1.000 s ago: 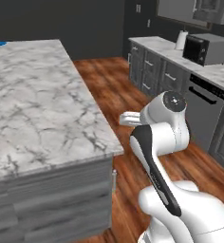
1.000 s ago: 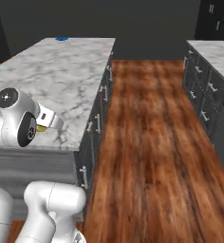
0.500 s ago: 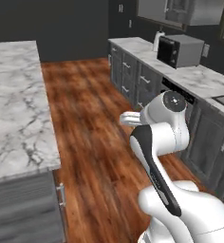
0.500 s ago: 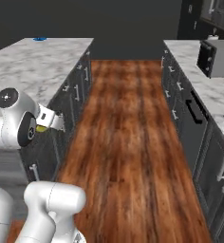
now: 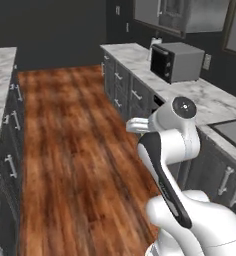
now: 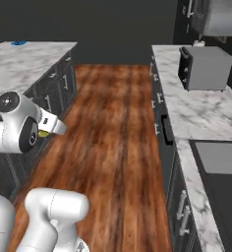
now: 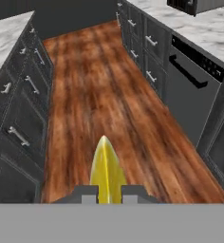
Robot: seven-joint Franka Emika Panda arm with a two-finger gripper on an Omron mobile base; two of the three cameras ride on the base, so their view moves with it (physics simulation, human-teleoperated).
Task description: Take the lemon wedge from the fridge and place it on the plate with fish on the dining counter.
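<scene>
Wood floor runs down the aisle ahead of us, with grey cabinets on both sides. Our gripper is pinched on the lemon wedge; in the hand view the wedge stands up between the two fingers, its long axis pointing away along the line of the hand. From the right base view a bit of yellow shows at the gripper, tucked close to the arm. The blue plate sits at the far end of the dining counter, well apart from the hand and off to our left and forward. We judge the carry is under way, and the next move must drive the wedge forward down the aisle towards that plate.
</scene>
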